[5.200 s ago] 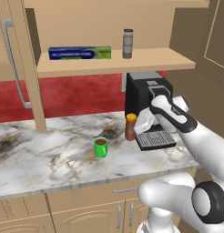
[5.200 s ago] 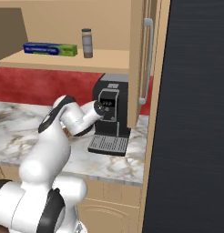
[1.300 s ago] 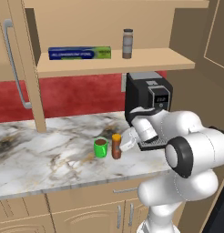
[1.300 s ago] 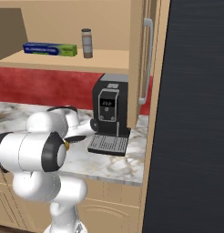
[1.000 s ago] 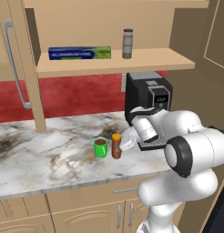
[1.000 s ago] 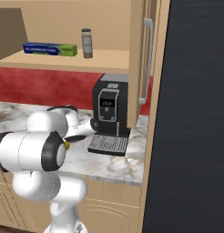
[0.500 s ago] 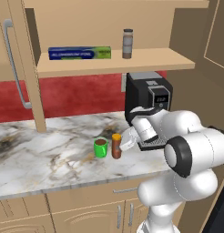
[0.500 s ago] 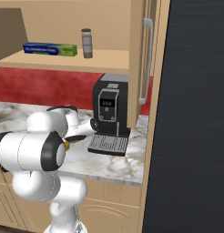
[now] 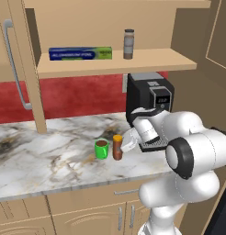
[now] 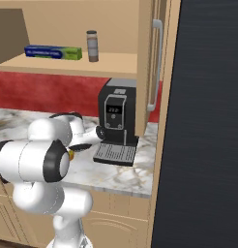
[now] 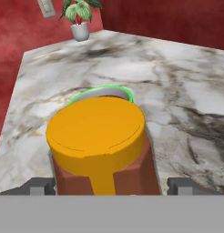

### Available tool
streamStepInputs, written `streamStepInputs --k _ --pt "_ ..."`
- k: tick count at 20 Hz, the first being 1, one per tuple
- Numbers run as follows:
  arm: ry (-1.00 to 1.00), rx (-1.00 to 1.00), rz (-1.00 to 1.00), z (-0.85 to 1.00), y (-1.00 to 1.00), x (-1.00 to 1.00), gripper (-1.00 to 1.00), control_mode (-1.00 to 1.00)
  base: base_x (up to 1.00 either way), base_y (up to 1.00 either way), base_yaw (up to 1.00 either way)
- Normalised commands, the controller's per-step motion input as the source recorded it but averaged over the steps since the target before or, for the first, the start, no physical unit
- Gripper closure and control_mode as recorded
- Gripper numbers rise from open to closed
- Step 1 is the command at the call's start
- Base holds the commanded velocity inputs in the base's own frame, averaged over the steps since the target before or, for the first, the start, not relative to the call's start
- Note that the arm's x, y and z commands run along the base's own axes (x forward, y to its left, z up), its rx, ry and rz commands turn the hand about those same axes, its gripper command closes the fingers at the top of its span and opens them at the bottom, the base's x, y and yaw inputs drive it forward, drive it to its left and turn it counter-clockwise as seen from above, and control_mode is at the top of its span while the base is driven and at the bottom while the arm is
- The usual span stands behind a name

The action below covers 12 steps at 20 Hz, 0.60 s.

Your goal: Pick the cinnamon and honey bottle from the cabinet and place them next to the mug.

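Note:
The honey bottle (image 9: 117,147) stands upright on the marble counter, just right of the green mug (image 9: 101,149). My gripper (image 9: 127,145) reaches in from the right at bottle height. In the hand view the orange cap of the honey bottle (image 11: 100,136) sits between my two fingertips (image 11: 40,185). A gap shows on the right side, so the gripper (image 11: 109,185) is open around it. The mug's rim (image 11: 82,96) peeks out behind the bottle. The cinnamon (image 9: 128,44) (image 10: 92,46) stands on the cabinet shelf (image 9: 110,65), above the arm.
A black coffee machine (image 9: 149,97) (image 10: 116,121) stands right behind my hand. A blue and green foil box (image 9: 80,53) lies on the shelf. The open cabinet door (image 9: 14,59) hangs at the left. A potted plant (image 11: 80,20) stands at the counter's far end.
About five seconds ago the honey bottle was held up in front of the coffee machine; it now stands beside the mug. Over the last second arm and bottle have stayed put.

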Motion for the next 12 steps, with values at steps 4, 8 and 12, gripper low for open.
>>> streamStepInputs --k 4,8,12 --pt "0.00 0.00 0.00 0.00 0.00 0.00 -1.00 -1.00 0.00 0.00 0.00" --pt "0.00 0.00 0.00 0.00 0.00 0.00 -1.00 -1.00 0.00 0.00 0.00" --pt "-0.02 0.00 0.00 0.15 0.00 -0.02 -1.00 -1.00 0.00 0.00 0.00"
